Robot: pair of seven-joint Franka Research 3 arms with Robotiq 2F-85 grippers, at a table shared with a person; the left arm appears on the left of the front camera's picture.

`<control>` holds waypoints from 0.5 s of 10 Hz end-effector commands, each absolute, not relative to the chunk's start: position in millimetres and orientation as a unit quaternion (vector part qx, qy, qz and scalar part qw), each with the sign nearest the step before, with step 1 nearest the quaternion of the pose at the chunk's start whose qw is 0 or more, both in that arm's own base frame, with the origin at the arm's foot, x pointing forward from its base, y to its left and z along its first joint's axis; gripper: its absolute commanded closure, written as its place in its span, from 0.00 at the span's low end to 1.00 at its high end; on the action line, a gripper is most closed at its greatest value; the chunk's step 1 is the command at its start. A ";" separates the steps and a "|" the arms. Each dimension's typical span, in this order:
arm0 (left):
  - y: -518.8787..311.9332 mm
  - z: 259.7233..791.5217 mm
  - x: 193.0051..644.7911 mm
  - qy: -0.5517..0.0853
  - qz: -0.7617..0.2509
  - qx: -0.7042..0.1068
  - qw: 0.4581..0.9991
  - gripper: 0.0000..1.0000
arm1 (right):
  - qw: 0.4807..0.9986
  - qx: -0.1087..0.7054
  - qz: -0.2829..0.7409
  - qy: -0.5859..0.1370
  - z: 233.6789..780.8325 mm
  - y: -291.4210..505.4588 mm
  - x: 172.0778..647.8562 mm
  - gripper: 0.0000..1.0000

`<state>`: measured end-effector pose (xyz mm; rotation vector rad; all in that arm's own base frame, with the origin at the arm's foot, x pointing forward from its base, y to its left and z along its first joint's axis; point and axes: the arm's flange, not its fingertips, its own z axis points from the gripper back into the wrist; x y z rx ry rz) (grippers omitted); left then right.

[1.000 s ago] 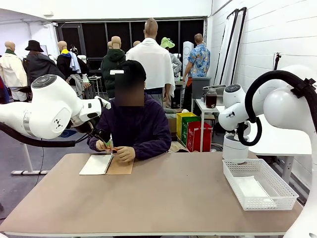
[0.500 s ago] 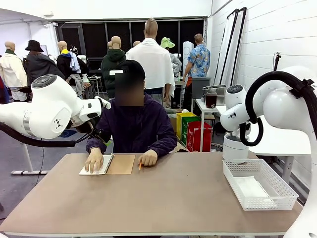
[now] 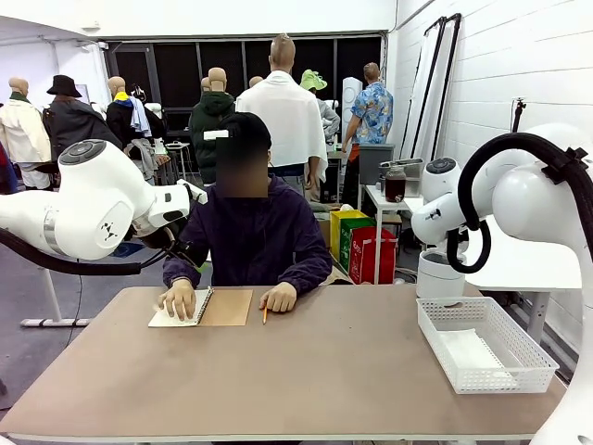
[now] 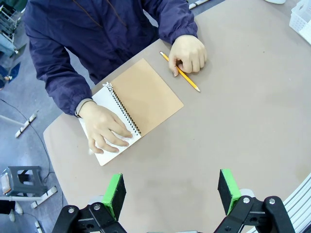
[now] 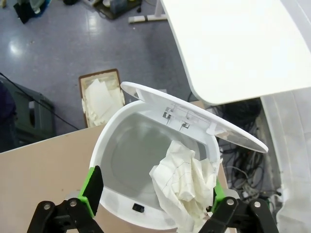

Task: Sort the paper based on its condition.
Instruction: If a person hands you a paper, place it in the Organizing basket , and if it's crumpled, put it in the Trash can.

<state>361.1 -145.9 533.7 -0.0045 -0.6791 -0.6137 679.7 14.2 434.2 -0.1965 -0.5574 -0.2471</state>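
Right gripper (image 5: pixel 153 196): it is hanging over a white bin (image 5: pixel 121 165), jaws standing wide apart and gripping nothing
Crumpled paper (image 5: pixel 187 182): a creased white sheet with thin lines on it is sitting in the open mouth of the bin, between the green pads; whether it is touching the pad (image 5: pixel 217 191) beside it, I cannot tell
Bin lid (image 5: pixel 194 116): it is standing tipped up and open at the far rim
Left gripper (image 4: pixel 171 191): it is hovering above the brown table (image 4: pixel 252 121), fingers spread wide, nothing between them
Notebook (image 4: pixel 146 97): it is lying open in front of the person, kraft cover flat on the table, spiral in the middle
Person's hands: one hand (image 4: pixel 104 128) is pressing flat on the white page (image 4: pixel 109 99), the other hand (image 4: pixel 187 51) is resting on a yellow pencil (image 4: pixel 187 80) just beside the cover
White mesh basket (image 3: pixel 435 338): it is standing on the table at the robot's right side, with a flat white sheet (image 3: pixel 468 350) lying inside
Brown box (image 5: pixel 99 97): it is standing on the floor beyond the bin, with more white paper inside
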 end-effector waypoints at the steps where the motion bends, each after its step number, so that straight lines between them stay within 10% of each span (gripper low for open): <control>1: -145.5 533.8 362.7 -0.326 -0.295 -0.003 0.898 0.00 | 0.946 -0.083 -0.124 -0.287 432.0 18.3 680.0 0.00; 5: -145.5 533.8 362.7 -0.326 -0.295 -0.003 0.898 0.00 | 0.932 -0.106 -0.111 -0.328 429.2 21.4 679.8 0.00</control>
